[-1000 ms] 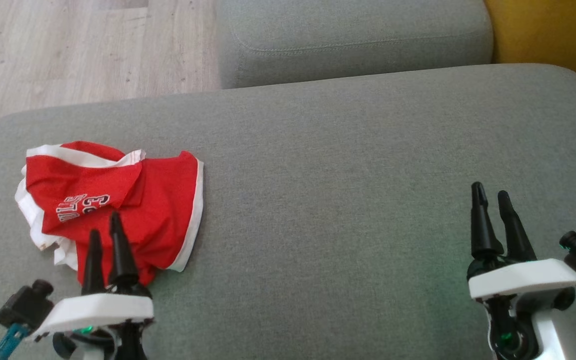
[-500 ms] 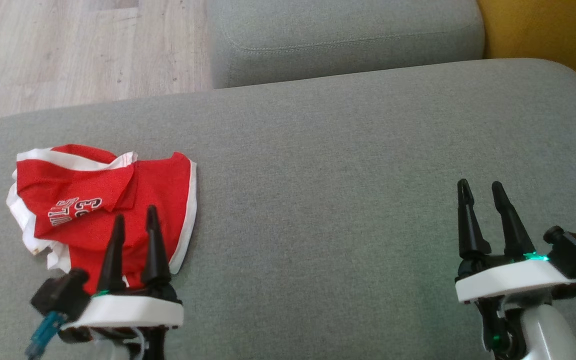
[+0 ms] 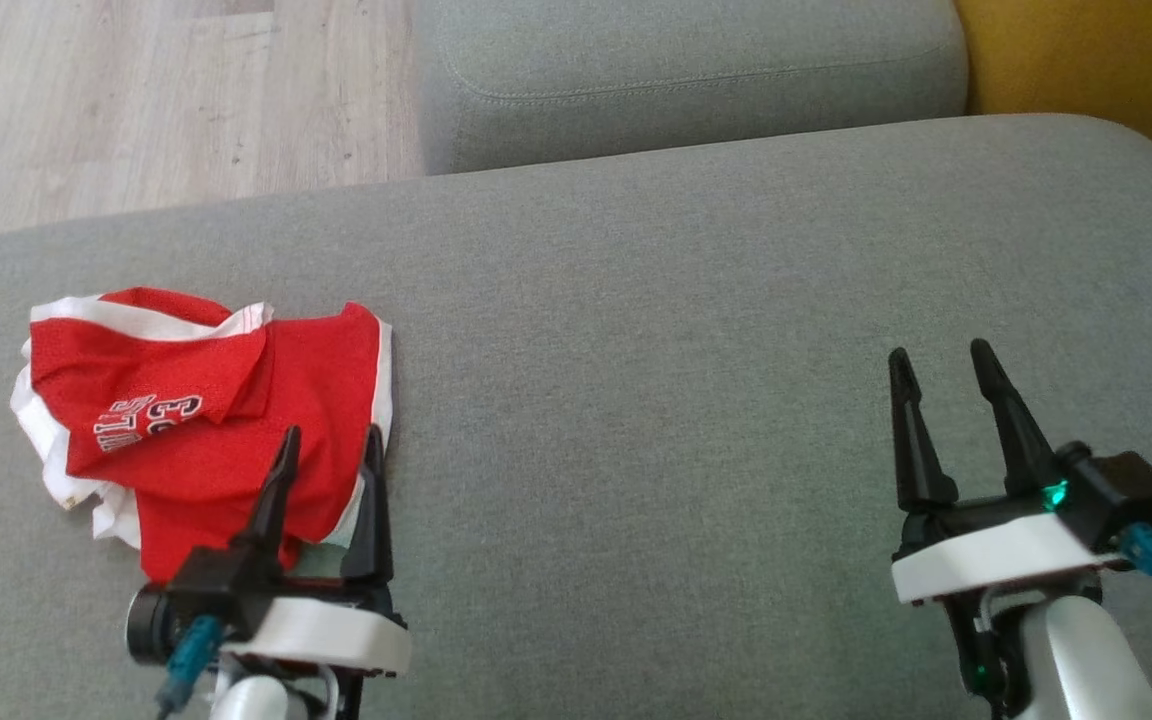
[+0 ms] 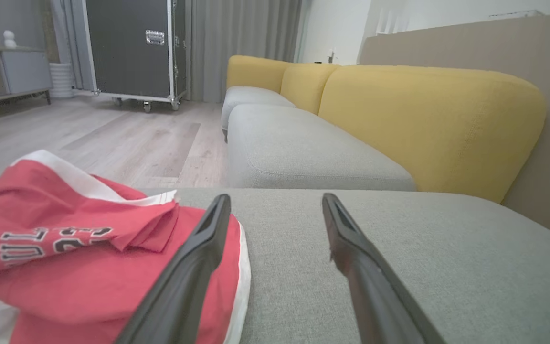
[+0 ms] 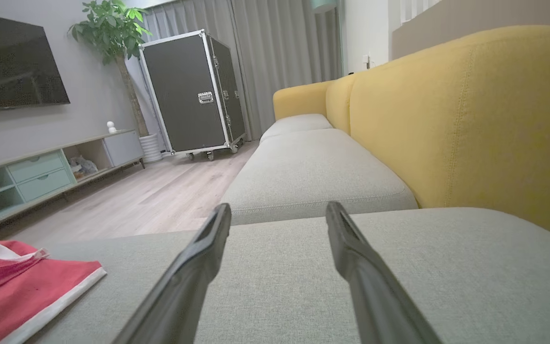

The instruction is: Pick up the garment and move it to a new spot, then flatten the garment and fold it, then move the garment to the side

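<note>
Red garment, seemingly light and limp, is lying crumpled as the splayed left gripper is hovering at its white-trimmed edge, the likeliest hold, right gripper likewise splayed.

Grey sofa seat, yellow backrest, wood floor, black flight case.

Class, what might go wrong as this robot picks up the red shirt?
The shirt lies crumpled in layers; the open left gripper, at its white-trimmed edge, may pinch only the top layer.
It sits near the left end of the cushion, above the floor; a dragged grab could slide it off.
</note>
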Motion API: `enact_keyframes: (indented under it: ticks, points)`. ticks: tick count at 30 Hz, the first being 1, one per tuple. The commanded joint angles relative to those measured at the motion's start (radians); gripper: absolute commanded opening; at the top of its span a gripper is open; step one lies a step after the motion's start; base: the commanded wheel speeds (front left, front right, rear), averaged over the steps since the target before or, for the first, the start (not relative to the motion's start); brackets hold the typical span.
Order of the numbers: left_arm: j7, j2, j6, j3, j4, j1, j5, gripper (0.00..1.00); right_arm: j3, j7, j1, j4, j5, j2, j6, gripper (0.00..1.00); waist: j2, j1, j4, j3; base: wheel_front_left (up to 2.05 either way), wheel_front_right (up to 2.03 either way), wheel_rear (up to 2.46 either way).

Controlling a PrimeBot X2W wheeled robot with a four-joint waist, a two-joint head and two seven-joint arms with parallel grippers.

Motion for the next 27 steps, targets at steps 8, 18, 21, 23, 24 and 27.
enact_keyframes:
  ticks: [8,18,21,23,24,27]
  points:
    - [-0.039,0.067,0.083,-0.071,-0.01,-0.08,0.143,1.0,0.039,-0.04,-0.053,-0.052,-0.16,-0.008,-0.001,1.0,-0.0001,0.0,-0.003,0.0,0.0,0.0,0.0]
    - [-0.071,0.063,0.156,-0.096,-0.038,-0.079,0.157,1.0,0.059,-0.073,-0.049,-0.059,-0.195,-0.008,-0.001,1.0,-0.0001,0.0,-0.009,0.002,0.0,0.0,0.0]
    - [-0.08,0.039,0.135,-0.061,-0.062,-0.058,0.127,1.0,0.051,-0.081,-0.042,-0.05,-0.117,-0.009,-0.001,1.0,-0.0001,0.0,-0.009,0.003,0.0,0.0,0.0]
    - [-0.086,0.018,0.116,-0.031,-0.072,-0.042,0.116,1.0,0.049,-0.087,-0.04,-0.042,-0.075,-0.009,-0.001,1.0,-0.0001,0.0,-0.011,0.004,0.0,0.0,0.0]
    - [-0.089,0.007,0.104,-0.016,-0.074,-0.035,0.115,1.0,0.045,-0.09,-0.037,-0.033,-0.051,-0.009,-0.001,1.0,-0.0001,0.0,-0.011,0.004,0.0,0.0,0.0]
    - [-0.098,-0.025,0.068,0.026,-0.071,-0.012,0.12,1.0,0.052,-0.099,-0.034,-0.016,-0.036,-0.009,-0.001,1.0,-0.0001,0.0,-0.011,0.003,0.0,0.0,0.0]
